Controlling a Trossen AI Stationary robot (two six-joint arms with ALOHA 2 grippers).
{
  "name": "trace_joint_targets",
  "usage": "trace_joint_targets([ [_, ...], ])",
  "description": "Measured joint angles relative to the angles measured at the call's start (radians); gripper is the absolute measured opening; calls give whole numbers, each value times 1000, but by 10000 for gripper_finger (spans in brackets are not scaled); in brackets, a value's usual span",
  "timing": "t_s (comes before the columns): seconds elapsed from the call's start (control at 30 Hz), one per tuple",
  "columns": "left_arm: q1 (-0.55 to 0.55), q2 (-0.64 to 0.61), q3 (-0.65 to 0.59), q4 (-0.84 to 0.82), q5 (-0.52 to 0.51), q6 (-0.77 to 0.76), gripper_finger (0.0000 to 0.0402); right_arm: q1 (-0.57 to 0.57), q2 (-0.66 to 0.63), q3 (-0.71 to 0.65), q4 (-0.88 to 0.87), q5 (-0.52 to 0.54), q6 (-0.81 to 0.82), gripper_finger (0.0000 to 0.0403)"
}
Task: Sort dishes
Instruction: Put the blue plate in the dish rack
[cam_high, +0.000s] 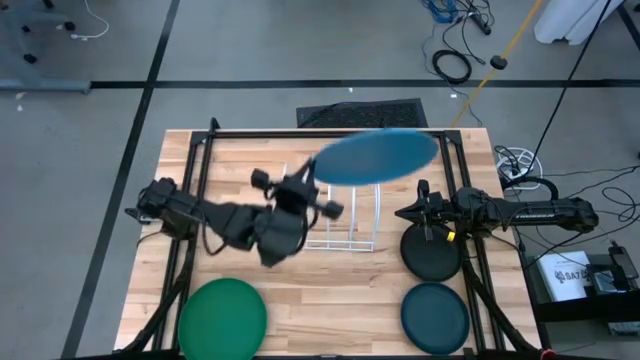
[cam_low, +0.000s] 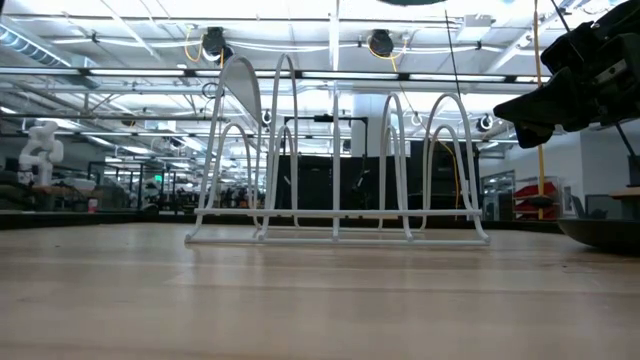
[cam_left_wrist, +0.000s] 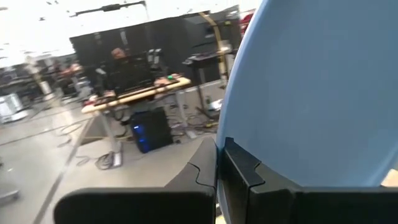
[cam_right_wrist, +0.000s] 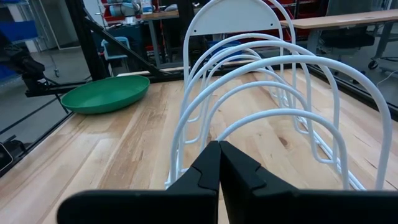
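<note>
blue plate held up over the rack

the left gripper (cam_high: 308, 180) has its jaws clamped on the edge of the blue plate (cam_high: 378, 157), which it holds in the air above the far side of the white wire rack (cam_high: 345, 215). in the left wrist view the blue plate (cam_left_wrist: 317, 87) fills the right side of the frame, its rim pinched between the dark fingers (cam_left_wrist: 239, 177). the low view shows the rack (cam_low: 335, 165) standing upright on the table (cam_low: 300, 300) with no plate in any of its slots.

the right gripper (cam_high: 412, 212) waits just beside the right end of the rack, over the far edge of the black plate (cam_high: 432, 256). its jaws are together, as the right wrist view shows, with the fingertips (cam_right_wrist: 219, 163) meeting in front of the rack's white hoops (cam_right_wrist: 267, 81).

the black plate lies flat on the table to the right of the rack. the teal plate (cam_high: 436, 316) lies near it, closer to the front right corner. the green plate (cam_high: 222, 316) lies at the front left of the table (cam_high: 330, 290), well apart from the other two; it also shows beyond the rack in the right wrist view (cam_right_wrist: 106, 94).
</note>
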Motion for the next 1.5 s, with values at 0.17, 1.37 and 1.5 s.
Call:
trace_joint_targets([
  [0.17, -93, 18, 0, 51, 0, -11, 10, 0, 0, 0, 0, 0, 0, 0],
  [1.37, -137, -70, 0, -1043, 8, -1095, 10, 0, 0, 0, 2, 0, -109, 0],
  [1.5, -77, -71, 0, -1221, 8, -1288, 10, 0, 0, 0, 2, 0, 5, 0],
])
